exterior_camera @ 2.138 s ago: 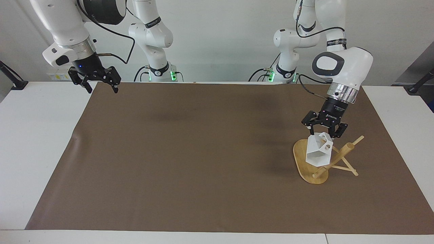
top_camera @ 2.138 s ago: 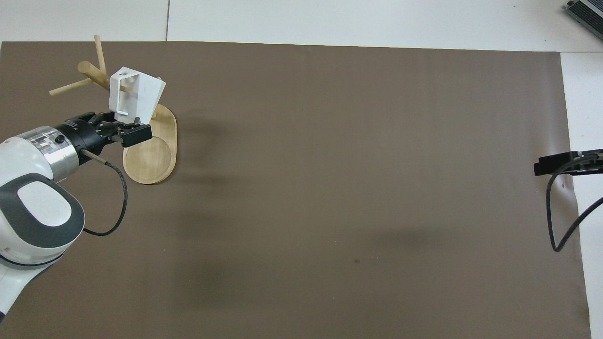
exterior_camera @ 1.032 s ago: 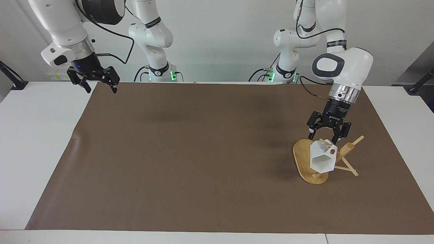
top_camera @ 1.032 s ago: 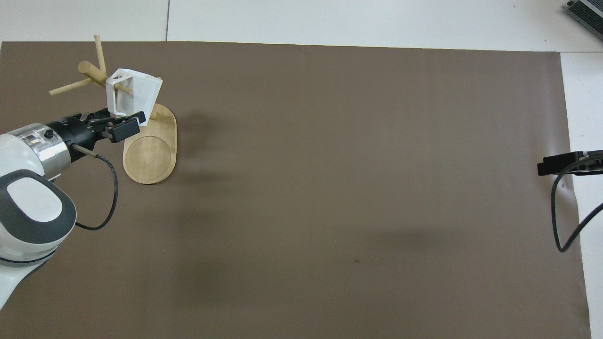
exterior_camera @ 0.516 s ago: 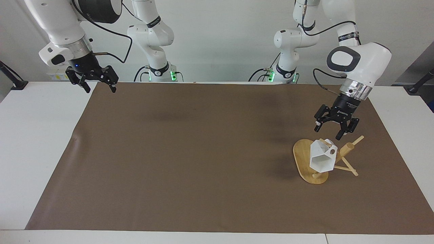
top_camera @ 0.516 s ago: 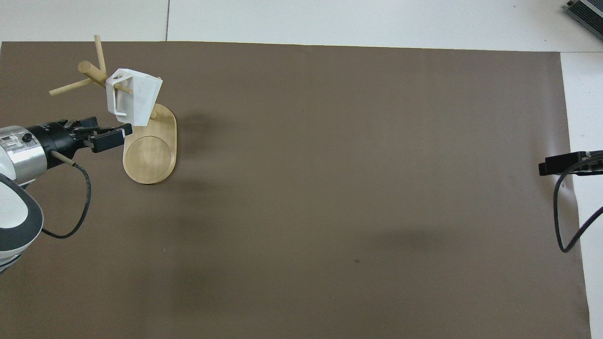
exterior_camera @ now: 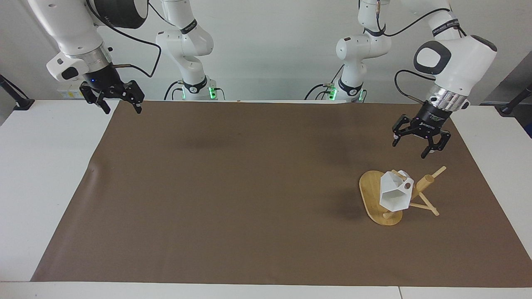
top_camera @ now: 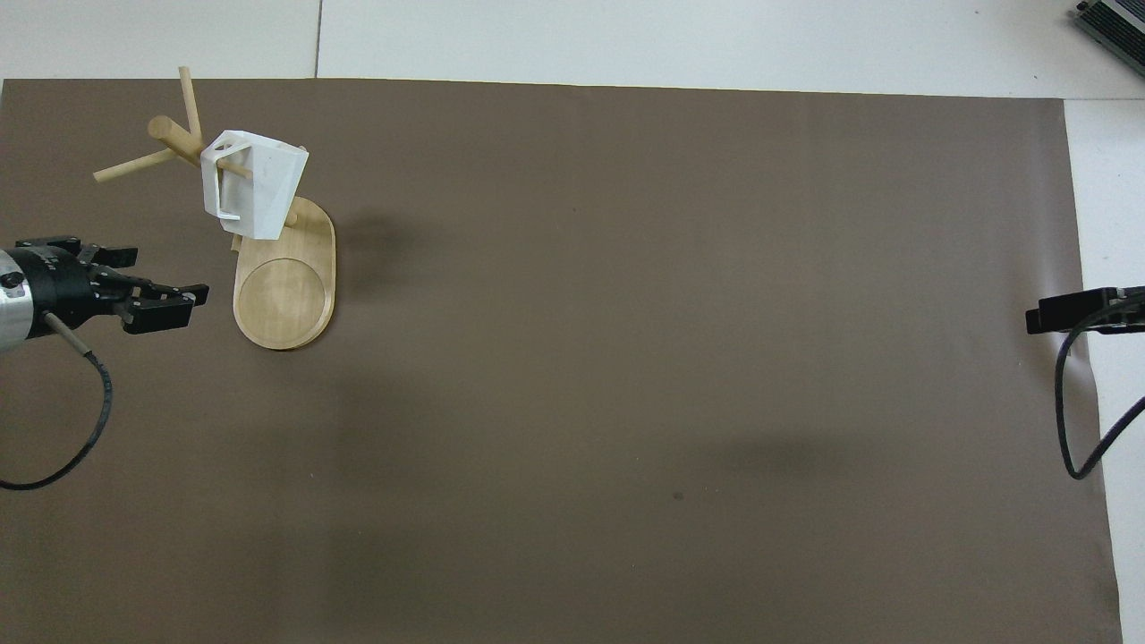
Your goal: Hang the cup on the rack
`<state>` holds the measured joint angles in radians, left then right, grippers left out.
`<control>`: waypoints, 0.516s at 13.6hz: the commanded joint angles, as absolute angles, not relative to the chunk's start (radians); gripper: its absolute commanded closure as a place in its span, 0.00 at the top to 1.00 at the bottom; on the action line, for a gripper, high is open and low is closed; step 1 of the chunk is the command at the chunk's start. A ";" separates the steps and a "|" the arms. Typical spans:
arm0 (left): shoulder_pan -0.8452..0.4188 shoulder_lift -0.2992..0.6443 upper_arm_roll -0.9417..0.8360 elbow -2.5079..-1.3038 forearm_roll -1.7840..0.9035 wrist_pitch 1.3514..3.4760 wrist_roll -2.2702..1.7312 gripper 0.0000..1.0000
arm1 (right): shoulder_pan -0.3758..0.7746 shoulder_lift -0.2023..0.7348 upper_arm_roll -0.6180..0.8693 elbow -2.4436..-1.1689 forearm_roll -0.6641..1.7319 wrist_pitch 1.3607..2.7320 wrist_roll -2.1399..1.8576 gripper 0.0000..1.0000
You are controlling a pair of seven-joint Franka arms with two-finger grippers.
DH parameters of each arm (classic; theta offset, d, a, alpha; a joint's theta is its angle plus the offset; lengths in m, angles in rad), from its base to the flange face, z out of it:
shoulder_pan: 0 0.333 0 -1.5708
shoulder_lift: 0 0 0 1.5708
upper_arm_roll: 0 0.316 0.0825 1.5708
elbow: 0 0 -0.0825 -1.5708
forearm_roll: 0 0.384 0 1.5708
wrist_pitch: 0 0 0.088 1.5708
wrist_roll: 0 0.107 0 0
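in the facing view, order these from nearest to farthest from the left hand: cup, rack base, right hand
1. cup, hung on a rack peg, below the open left hand.
2. rack base, on the mat beside the cup; close to call.
3. right hand, waiting open at the right arm's end.

Even bright light, soft shadows
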<state>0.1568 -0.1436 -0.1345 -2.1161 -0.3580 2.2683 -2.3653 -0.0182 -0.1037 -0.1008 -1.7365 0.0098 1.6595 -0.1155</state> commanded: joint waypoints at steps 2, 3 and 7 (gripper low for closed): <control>0.175 -0.147 -0.135 -2.085 -0.327 2.194 -2.177 1.00 | -0.012 -0.106 -0.106 -1.740 0.003 1.657 -0.104 1.00; 0.182 -0.147 -0.135 -2.082 -0.325 2.192 -2.101 1.00 | -0.012 -0.106 -0.106 -1.740 0.003 1.657 -0.103 1.00; 0.222 -0.143 -0.133 -2.034 -0.325 2.123 -1.734 1.00 | -0.037 -0.107 -0.109 -1.743 0.003 1.646 -0.101 1.00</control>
<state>0.1922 -0.1436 -0.1289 -2.0737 -0.3433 2.1881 -1.8706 -0.0209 -0.1036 -0.1049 -1.7379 0.0098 1.6594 -0.1153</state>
